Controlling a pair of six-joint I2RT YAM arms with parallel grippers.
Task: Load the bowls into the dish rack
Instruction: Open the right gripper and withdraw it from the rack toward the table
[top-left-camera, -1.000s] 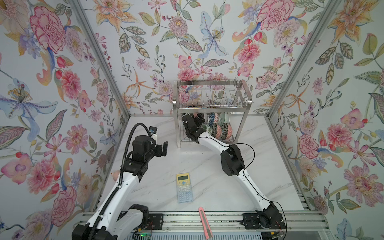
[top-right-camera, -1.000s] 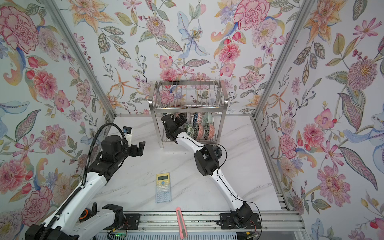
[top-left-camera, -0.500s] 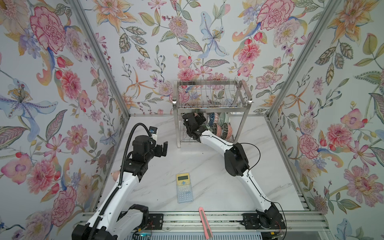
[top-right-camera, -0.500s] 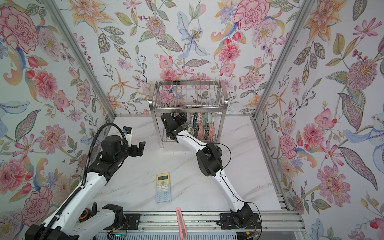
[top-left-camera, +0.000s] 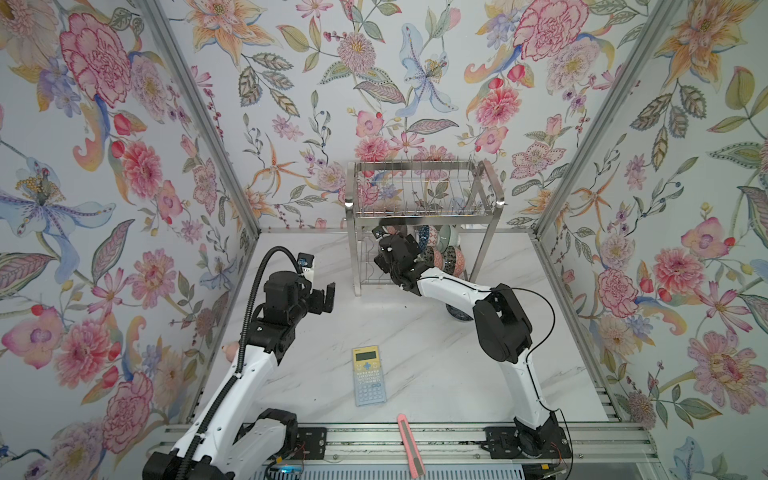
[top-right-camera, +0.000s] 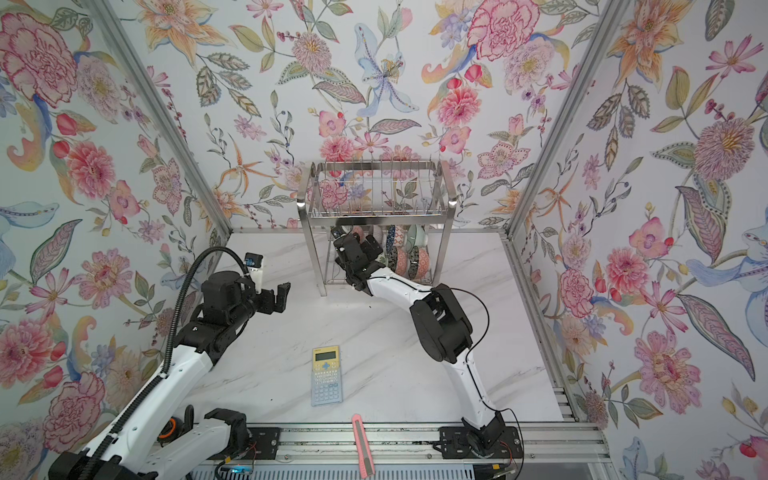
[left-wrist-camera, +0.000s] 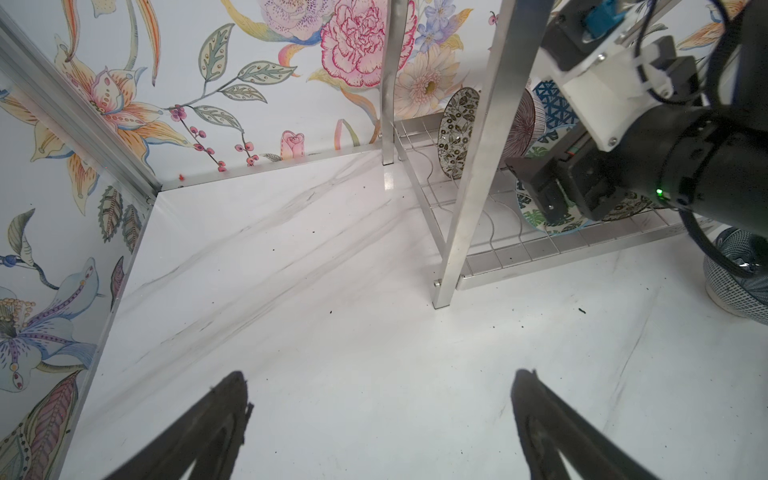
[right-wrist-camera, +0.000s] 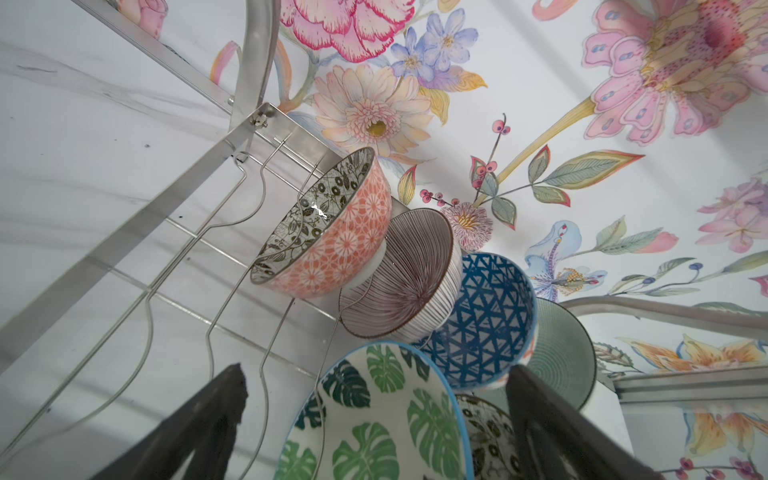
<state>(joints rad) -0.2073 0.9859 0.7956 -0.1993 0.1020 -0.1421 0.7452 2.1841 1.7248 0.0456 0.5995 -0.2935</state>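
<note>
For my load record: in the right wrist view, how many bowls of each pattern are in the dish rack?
Coral mosaic: 1
Brown striped: 1
Blue triangle: 1
Celadon: 1
Green leaf: 1
Black-white floral: 1
Total: 6 bowls

dark blue patterned bowl (top-left-camera: 457, 315) right of centre in a top view, mostly hidden behind the right arm (top-left-camera: 503, 324), green leaf bowl (right-wrist-camera: 374, 415) cut off by the right wrist view's edge, calculator (top-left-camera: 369, 376) keys too small to read, pink lump (top-left-camera: 230, 351) at lower left, half hidden by the left arm (top-left-camera: 249, 374)
</note>
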